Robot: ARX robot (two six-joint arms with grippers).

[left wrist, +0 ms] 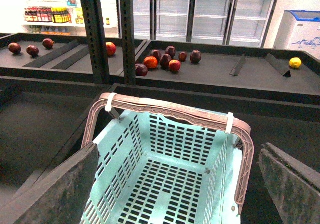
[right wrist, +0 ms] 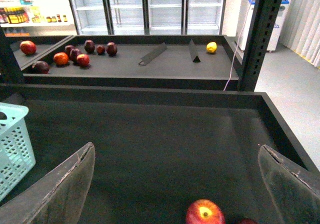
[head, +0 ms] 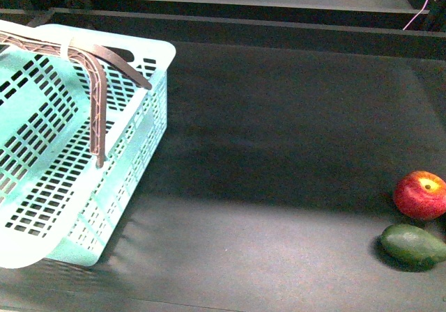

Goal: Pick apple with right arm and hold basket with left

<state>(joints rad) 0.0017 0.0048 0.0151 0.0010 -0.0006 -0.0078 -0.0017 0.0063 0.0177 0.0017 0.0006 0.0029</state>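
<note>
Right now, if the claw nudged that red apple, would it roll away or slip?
The apple is round and lies free on the flat dark surface, so a sideways push would probably roll it. Its glossy skin might slip in a loose grip. The avocado close beside it could stop it rolling that way.

- My front camera sits on the body and looks down onto the dark table, with the basket near left and the apple near right.
- My left wrist camera hangs close over the basket, facing the far fruit shelf.
- My right wrist camera looks low across the table to that same shelf, with the apple close ahead and a basket corner also in view.
</note>
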